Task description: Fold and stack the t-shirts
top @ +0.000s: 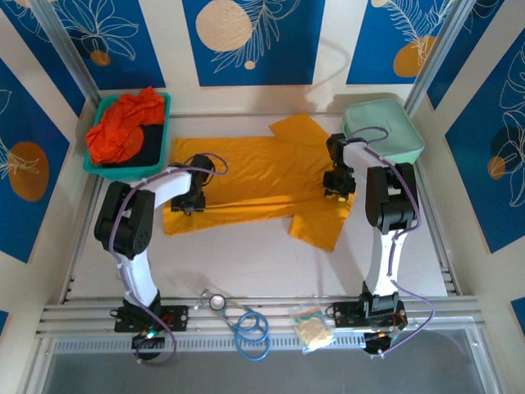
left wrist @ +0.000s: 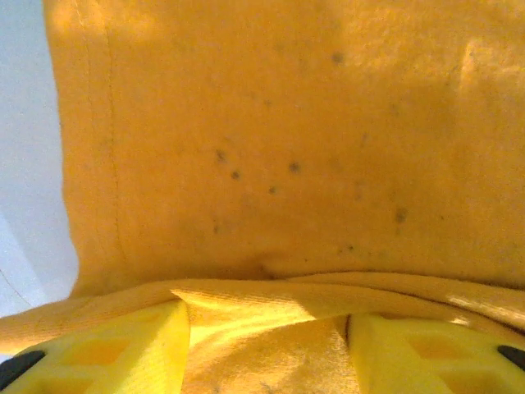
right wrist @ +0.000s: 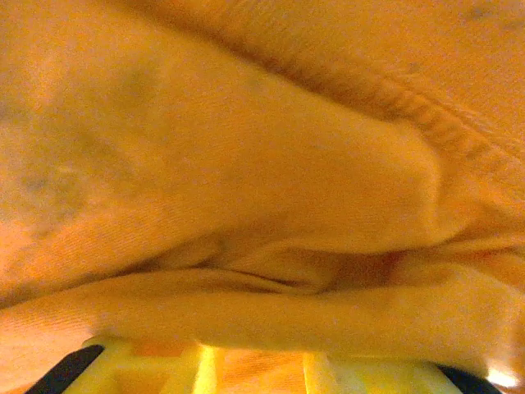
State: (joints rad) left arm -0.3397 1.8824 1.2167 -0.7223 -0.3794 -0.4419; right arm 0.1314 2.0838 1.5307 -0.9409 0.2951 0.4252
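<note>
A golden-yellow t-shirt (top: 262,176) lies spread across the middle of the table, sleeves to the right. My left gripper (top: 190,205) sits at its left hem. In the left wrist view a raised fold of that t-shirt (left wrist: 287,148) fills the gap between the yellow fingers (left wrist: 123,353), which are about half open. My right gripper (top: 338,189) is at the shirt's right end by the sleeves. There its jaws are closed on a bunched roll of the yellow cloth (right wrist: 246,164). Red-orange t-shirts (top: 123,127) lie heaped in the back-left tray.
The teal tray (top: 162,148) stands at the back left and a mint-green tray at the back right, close behind the right arm. A stethoscope (top: 246,324) and a small clear bag (top: 313,328) lie near the front rail.
</note>
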